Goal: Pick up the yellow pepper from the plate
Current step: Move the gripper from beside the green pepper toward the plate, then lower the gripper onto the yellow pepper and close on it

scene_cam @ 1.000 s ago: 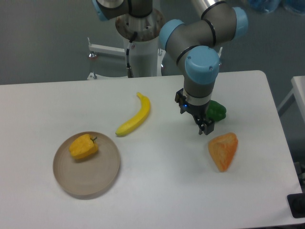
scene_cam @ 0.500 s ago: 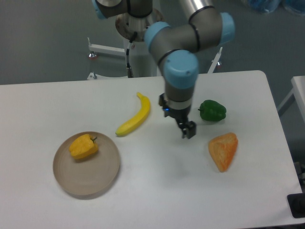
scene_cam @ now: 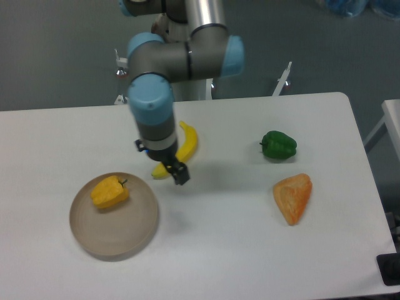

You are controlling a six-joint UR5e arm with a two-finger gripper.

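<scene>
Your yellow pepper (scene_cam: pixel 110 192) lies on the plate's (scene_cam: pixel 128 236) upper left part. The end effector (scene_cam: pixel 177 173) hangs over the banana (scene_cam: pixel 187 145), right of the plate; it's open.

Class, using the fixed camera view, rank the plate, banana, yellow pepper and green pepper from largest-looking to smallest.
1. plate
2. banana, though the arm hides part of it
3. yellow pepper and green pepper: too alike to rank

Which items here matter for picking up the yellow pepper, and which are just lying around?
Belongs to the job:
yellow pepper
plate under it
gripper

Just lying about:
banana
green pepper
orange wedge
</scene>
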